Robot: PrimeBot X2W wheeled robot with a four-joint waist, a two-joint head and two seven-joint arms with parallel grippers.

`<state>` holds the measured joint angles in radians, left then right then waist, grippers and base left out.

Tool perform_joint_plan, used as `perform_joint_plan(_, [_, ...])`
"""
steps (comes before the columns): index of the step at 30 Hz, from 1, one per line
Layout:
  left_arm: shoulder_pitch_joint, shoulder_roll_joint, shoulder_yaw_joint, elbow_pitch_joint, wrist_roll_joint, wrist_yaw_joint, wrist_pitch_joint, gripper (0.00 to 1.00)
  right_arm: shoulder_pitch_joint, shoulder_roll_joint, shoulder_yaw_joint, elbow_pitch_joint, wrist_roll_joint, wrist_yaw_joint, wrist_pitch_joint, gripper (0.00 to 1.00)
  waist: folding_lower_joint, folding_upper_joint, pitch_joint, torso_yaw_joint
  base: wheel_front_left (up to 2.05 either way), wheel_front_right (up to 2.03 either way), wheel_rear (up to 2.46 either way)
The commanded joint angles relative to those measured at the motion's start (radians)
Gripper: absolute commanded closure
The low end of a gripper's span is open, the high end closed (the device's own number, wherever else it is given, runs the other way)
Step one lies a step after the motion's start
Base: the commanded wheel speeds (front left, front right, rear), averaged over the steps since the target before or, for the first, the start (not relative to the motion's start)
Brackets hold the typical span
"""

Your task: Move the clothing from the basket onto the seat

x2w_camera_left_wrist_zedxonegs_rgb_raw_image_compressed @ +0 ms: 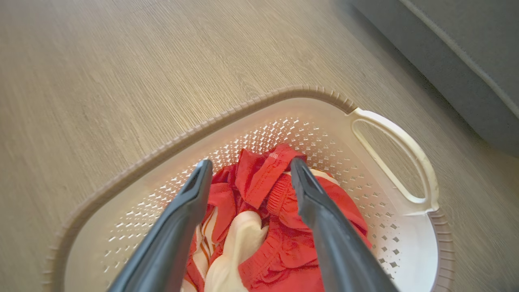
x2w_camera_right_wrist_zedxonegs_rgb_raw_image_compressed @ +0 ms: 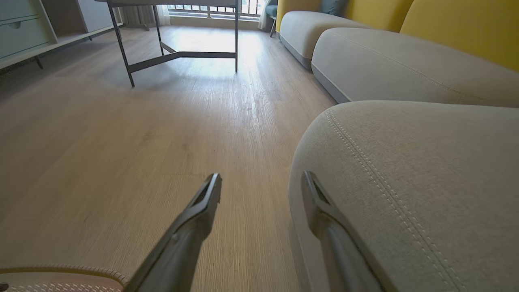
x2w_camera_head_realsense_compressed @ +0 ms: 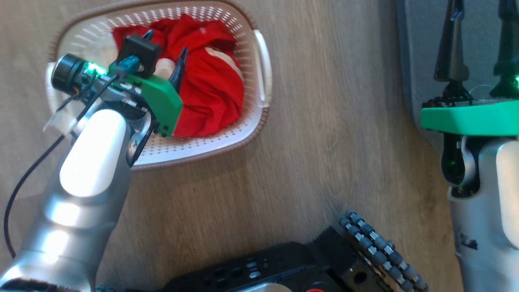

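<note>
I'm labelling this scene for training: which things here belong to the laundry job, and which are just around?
Job: clothing, basket, seat, left gripper open over the clothing.
Just around: metal-legged table, yellow backrests, farther grey cushions, drawer unit.

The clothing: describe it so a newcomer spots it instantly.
On the wooden floor, left of the grey seat, stands a cream basket. Inside, beneath the open left gripper, lies the clothing: the only bright red thing, with white panels.
</note>
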<state>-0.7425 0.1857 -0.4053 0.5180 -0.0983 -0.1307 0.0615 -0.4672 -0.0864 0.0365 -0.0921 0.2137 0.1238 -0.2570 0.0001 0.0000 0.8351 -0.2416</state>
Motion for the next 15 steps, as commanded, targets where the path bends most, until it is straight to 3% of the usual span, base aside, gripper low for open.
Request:
perform_joint_plan(1, [-0.015,0.011,0.016,-0.014,0.007,0.007,0.021,0.0,0.015,0.011,0.016,-0.038,0.003,0.007,-0.005,0.0,-0.0001,0.0,0.034,-0.034,0.0,0.0,0.0])
perform_joint_plan(7, [-0.042,0.011,-0.001,0.072,0.021,0.028,0.143,0.0,0.016,0.024,0.022,-0.04,0.009,0.007,-0.005,0.0,-0.0001,0.0,0.063,-0.062,0.0,0.0,0.0])
perform_joint_plan(15, [-0.057,0.028,0.013,0.135,0.01,0.054,0.188,0.0,0.014,0.032,0.031,-0.045,0.022,0.007,-0.005,0.0,-0.0001,0.0,0.102,-0.09,0.0,0.0,0.0])
